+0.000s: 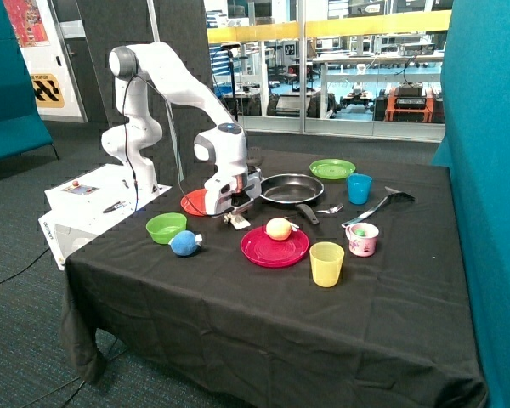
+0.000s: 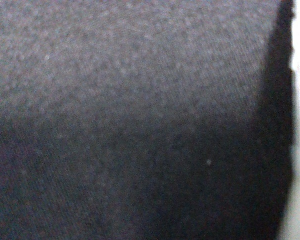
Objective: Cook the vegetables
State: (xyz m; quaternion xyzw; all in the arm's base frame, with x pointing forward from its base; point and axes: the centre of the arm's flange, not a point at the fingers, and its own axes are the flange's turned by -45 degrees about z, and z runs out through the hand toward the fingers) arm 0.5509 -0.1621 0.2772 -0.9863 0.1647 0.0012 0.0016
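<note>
My jaws: down at the bench (image 1: 238,331) beside the frying pan (image 1: 289,189); spread or pressed, I cannot tell.

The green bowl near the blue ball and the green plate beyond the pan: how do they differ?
The green bowl is deep with raised walls; the green plate is shallow and wider. The bowl sits at the table's near side, touching or almost touching the blue ball; the plate sits at the far side, behind the pan. Both are bright green and look empty. The tool hangs near neither.
</note>
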